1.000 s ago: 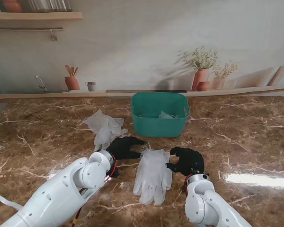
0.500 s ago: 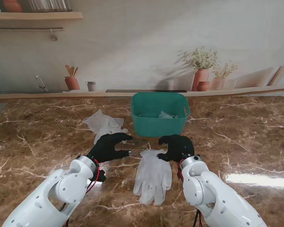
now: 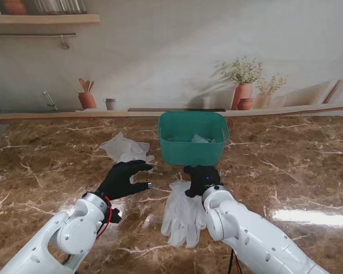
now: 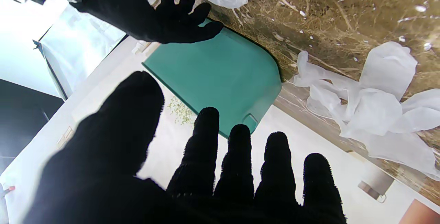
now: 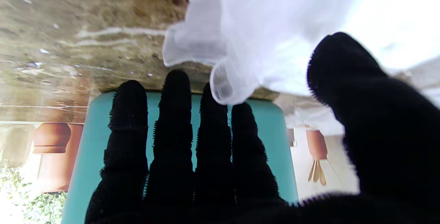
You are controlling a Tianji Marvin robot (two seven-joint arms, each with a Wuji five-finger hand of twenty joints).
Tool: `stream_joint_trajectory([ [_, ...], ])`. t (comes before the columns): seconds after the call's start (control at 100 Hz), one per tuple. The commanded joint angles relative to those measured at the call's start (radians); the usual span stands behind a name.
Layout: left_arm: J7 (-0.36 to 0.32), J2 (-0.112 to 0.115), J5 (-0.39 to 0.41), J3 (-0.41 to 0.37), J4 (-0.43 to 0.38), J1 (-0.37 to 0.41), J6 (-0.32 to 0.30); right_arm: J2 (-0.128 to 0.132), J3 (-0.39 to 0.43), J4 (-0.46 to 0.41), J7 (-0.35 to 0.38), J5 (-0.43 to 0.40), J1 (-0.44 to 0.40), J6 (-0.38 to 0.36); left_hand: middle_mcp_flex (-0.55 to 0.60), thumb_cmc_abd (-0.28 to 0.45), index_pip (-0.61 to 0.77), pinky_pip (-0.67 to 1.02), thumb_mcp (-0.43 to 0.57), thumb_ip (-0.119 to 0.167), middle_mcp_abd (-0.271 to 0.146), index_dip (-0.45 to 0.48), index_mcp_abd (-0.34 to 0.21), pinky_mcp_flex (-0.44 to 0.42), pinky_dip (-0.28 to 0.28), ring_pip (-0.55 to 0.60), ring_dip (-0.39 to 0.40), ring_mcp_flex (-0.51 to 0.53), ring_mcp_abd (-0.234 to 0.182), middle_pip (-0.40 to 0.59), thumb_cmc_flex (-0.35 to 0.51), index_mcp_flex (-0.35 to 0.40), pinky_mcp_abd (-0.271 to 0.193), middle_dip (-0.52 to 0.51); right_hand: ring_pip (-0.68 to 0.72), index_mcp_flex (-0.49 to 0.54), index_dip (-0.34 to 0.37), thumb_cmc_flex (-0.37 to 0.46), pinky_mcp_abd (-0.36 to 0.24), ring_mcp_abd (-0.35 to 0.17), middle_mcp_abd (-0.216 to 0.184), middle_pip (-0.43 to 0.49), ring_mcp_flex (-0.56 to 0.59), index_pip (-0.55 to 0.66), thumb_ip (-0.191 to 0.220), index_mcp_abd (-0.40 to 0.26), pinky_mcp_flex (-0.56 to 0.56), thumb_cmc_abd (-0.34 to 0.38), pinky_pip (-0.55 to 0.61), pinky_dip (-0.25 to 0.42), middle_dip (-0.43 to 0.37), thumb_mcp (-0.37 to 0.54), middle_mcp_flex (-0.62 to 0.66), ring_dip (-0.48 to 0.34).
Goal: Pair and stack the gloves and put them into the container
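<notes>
My right hand point(image 3: 199, 178) has slid left over the flat glove pair's point(image 3: 184, 214) far cuff; my left hand point(image 3: 123, 178) moved toward the crumpled gloves point(image 3: 124, 149). Both hands are spread, holding nothing, over the marble tabletop point(image 3: 286, 171).

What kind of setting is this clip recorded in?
Probably a mock kitchen: a brown marble-look counter in front of what looks like a printed backdrop showing a shelf, a tap and potted plants. A green tub and white gloves lie on the counter.

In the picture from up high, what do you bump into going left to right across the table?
Crumpled gloves → left hand → flat gloves → right hand. The green bin sits farther back, overlapping the last two.
</notes>
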Motion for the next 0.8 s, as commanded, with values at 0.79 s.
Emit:
stream_joint_trajectory([
  [0.79, 0.043, -0.005, 0.009, -0.004, 0.014, 0.008, -0.014, -0.016, 0.009, 0.021, -0.066, 0.018, -0.071, -0.047, 0.032, 0.040, 0.061, -0.007, -0.042, 0.024, -0.042, 0.031, -0.039, -0.012, 0.042, -0.031, -0.014, 0.017, -0.053, -0.020, -0.008, 0.067, 0.013, -0.010, 0.127, 0.491, 0.652, 0.271, 0.024, -0.015, -0.045, 0.121, 0.343, 0.676, -0.152, -0.377, 0.291, -0.212, 0.212, 0.027, 0.213, 0.075, 0.401, 0.036],
])
